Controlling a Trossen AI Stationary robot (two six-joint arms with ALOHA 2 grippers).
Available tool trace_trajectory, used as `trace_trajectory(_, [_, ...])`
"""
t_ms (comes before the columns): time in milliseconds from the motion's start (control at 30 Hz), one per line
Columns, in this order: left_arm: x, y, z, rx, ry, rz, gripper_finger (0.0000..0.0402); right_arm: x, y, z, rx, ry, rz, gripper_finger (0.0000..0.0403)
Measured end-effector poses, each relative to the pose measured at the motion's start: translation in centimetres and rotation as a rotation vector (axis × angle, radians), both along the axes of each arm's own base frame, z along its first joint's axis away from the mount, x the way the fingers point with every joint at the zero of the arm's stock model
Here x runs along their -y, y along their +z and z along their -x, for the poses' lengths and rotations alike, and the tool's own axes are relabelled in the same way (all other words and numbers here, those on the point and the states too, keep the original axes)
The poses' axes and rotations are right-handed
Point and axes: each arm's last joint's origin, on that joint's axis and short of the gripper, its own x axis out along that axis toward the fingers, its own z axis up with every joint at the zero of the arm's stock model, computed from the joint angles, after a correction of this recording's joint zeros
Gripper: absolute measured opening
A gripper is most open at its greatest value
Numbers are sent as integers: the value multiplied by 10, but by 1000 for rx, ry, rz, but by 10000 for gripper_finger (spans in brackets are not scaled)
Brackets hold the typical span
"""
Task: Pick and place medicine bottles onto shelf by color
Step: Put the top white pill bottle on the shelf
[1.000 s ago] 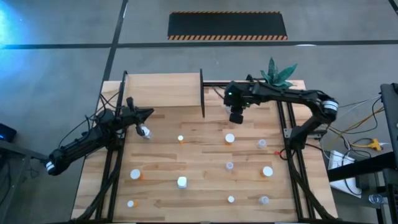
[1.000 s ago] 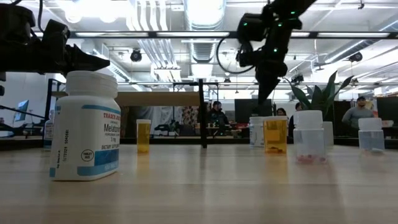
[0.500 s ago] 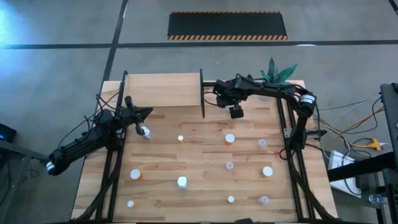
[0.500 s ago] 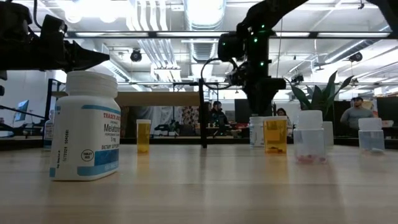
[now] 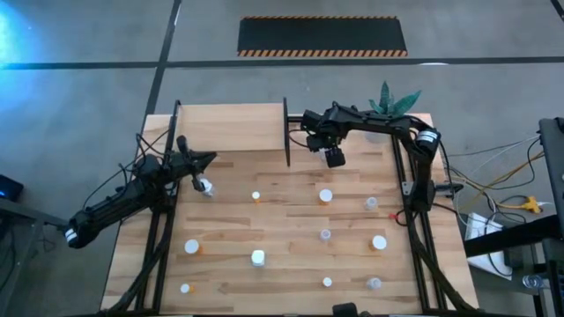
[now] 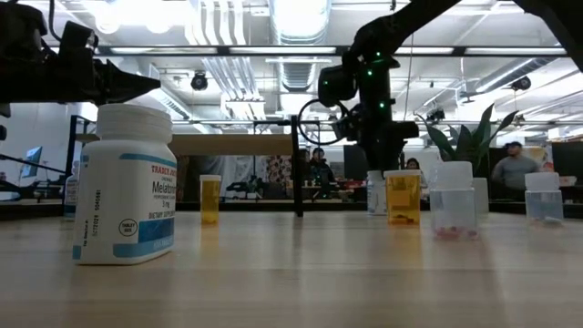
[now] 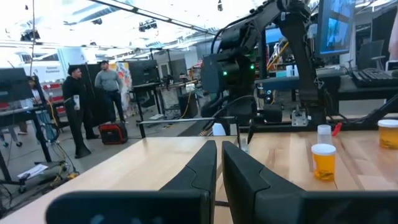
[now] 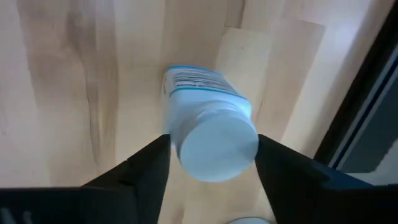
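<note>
Right end effector point(image 8: 211, 155), fingers apart around a white bottle point(image 8: 208, 127), upper centre of high view beside the shelf divider point(image 5: 287, 132). Left end effector point(image 7: 219, 163) closed, empty; plant point(image 5: 394, 103) behind right arm.

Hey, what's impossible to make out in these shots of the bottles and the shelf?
- Right wrist view: whether the fingers touch the white bottle between them; its base is hidden by its own cap.
- High view: bottle labels, too small, like the one at.
- Low view: the shelf top, seen edge-on.
</note>
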Motion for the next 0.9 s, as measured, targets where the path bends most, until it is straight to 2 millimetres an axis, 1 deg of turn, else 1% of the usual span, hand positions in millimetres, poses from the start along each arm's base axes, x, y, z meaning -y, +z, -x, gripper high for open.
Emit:
trace_trajectory(167, [0,1,0,-3,3,-22,8,1,0,1,16,-56,-23,161])
trace_trajectory(300, [0,2,0,13,3,-33,8,-1,2,3,37,-193,-46,158])
trace_trajectory(400, [0,2,0,12,3,-33,8,0,3,6,51,-428,-47,158])
trace_trajectory(533, [0,3,0,15,3,-36,8,1,3,12,64,-841,-37,176])
trace_trajectory(567, [0,3,0,20,3,-39,8,0,3,13,69,-924,-31,178])
trace_trajectory(633, [0,3,0,21,3,-40,8,-1,3,13,81,-1028,-23,179])
trace_trajectory(767, [0,3,0,18,3,-38,8,-1,4,12,102,-1140,-16,174])
trace_trajectory(900, [0,3,0,16,3,-36,8,-1,3,11,107,-1160,-25,182])
